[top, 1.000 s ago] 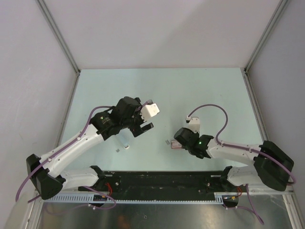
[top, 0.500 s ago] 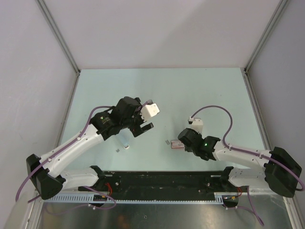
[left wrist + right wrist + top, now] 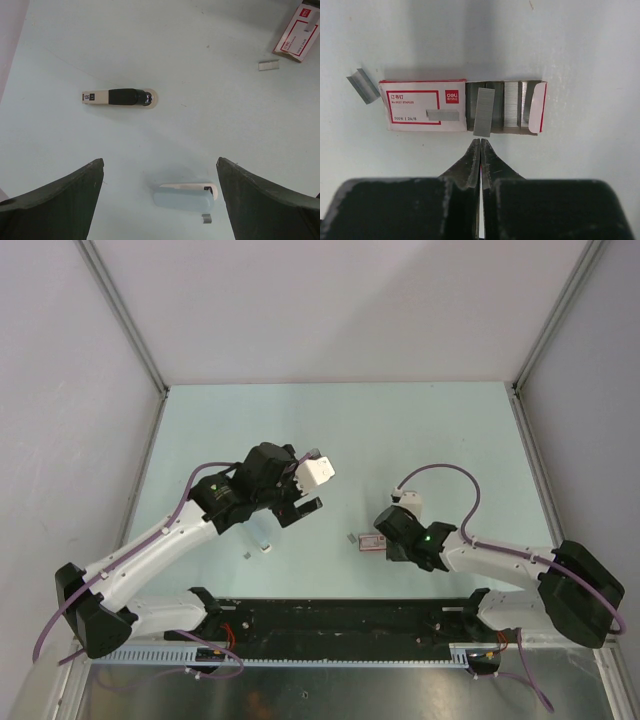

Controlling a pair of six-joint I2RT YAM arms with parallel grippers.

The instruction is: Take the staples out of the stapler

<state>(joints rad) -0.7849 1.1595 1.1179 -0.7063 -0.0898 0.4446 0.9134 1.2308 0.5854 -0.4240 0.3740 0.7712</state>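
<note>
The stapler [image 3: 120, 97], white with a dark metal middle, lies flat on the table; in the top view my left arm hides it. My left gripper [image 3: 160, 162] [image 3: 298, 502] hangs open above the table, nothing between its fingers. A short strip of staples [image 3: 268, 65] [image 3: 364, 86] [image 3: 350, 538] lies loose beside the staple box [image 3: 422, 106] [image 3: 370, 543]. Another staples strip [image 3: 483, 112] rests across the box's open end. My right gripper [image 3: 480, 141] [image 3: 380, 537] is shut and holds nothing, its tips just short of that strip.
A pale blue translucent piece [image 3: 185, 196] [image 3: 261, 539] lies under the left gripper, with a tiny staple bit [image 3: 206, 217] [image 3: 247, 556] beside it. More staple rows [image 3: 512, 102] fill the open box. Grey walls enclose the table on three sides.
The right gripper's jaws have closed with nothing in them, and its arm shifted a little by the box. The left arm has not moved.
</note>
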